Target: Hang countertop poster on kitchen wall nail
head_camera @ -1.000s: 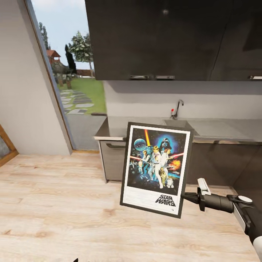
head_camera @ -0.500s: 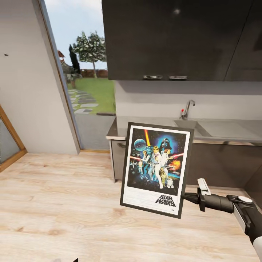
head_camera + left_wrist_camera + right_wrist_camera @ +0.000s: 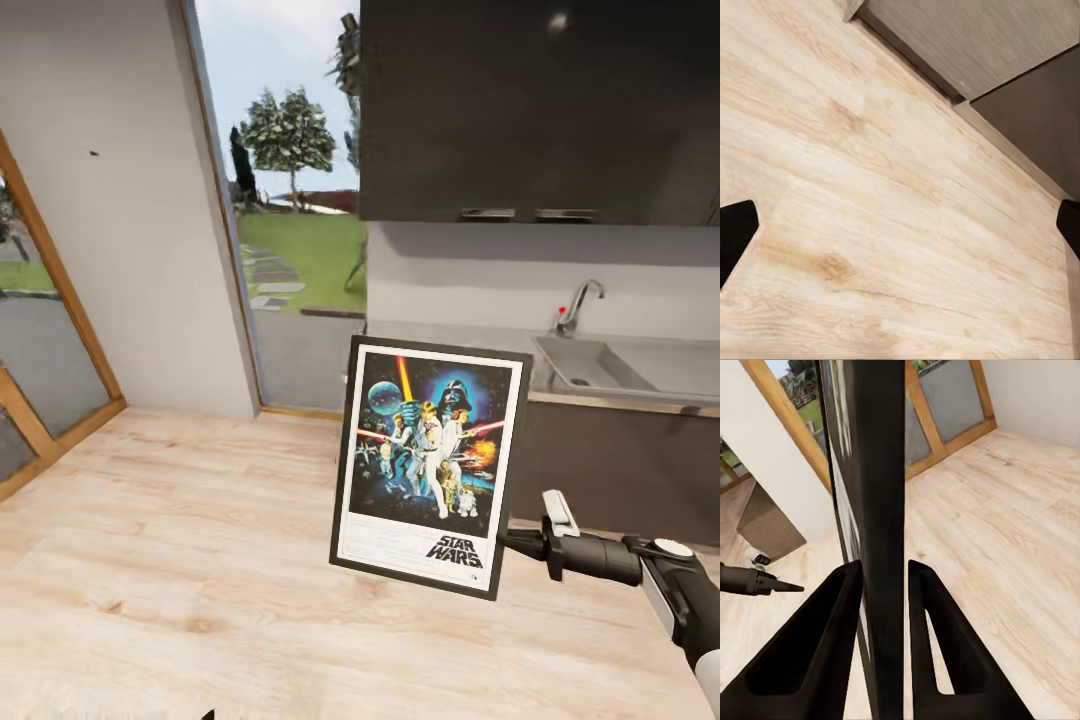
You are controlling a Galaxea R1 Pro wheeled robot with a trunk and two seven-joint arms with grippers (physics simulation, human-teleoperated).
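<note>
Poster point(image 3: 431, 464) edge in right end effector point(image 3: 512, 541)

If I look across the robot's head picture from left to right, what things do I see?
Wooden door frame → wall nail → garden window → poster → right gripper → chrome tap

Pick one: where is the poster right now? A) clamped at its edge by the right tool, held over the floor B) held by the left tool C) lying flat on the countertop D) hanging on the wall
A: the right tool is shut on the lower right edge of the poster, which is held upright over the wood floor; in the right wrist view both fingers flank the frame's edge.
</note>
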